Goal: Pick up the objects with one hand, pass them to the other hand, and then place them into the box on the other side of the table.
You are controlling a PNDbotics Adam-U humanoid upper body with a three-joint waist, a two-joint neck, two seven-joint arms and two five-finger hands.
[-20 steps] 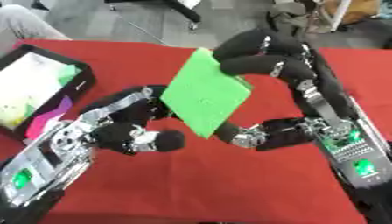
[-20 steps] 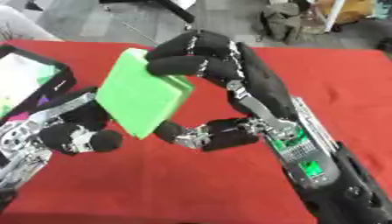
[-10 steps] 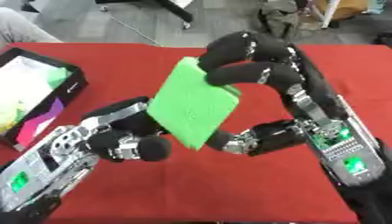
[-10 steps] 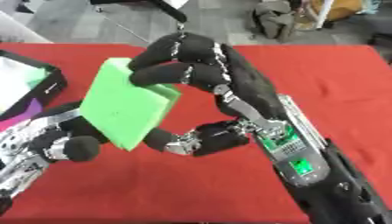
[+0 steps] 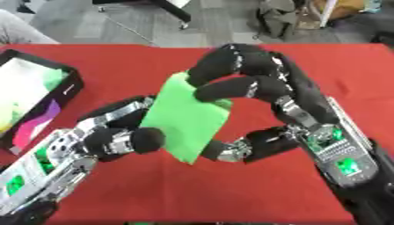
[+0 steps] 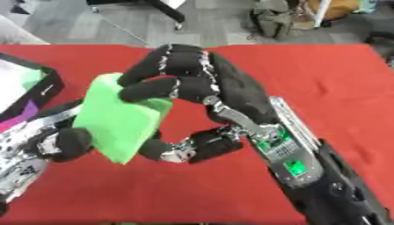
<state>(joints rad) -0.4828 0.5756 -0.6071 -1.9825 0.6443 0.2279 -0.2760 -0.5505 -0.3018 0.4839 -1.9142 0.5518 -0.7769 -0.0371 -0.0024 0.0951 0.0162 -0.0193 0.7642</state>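
Flat green foam slab between right hand and left hand.

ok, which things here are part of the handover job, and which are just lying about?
Part of the job:
- green flat object, held between both hands
- right hand, fingers curled over its top edge
- left hand, thumb against its lower left side
- black box at the table's left edge, coloured items already inside

Lying about:
- bag on the floor beyond the table
- chair base
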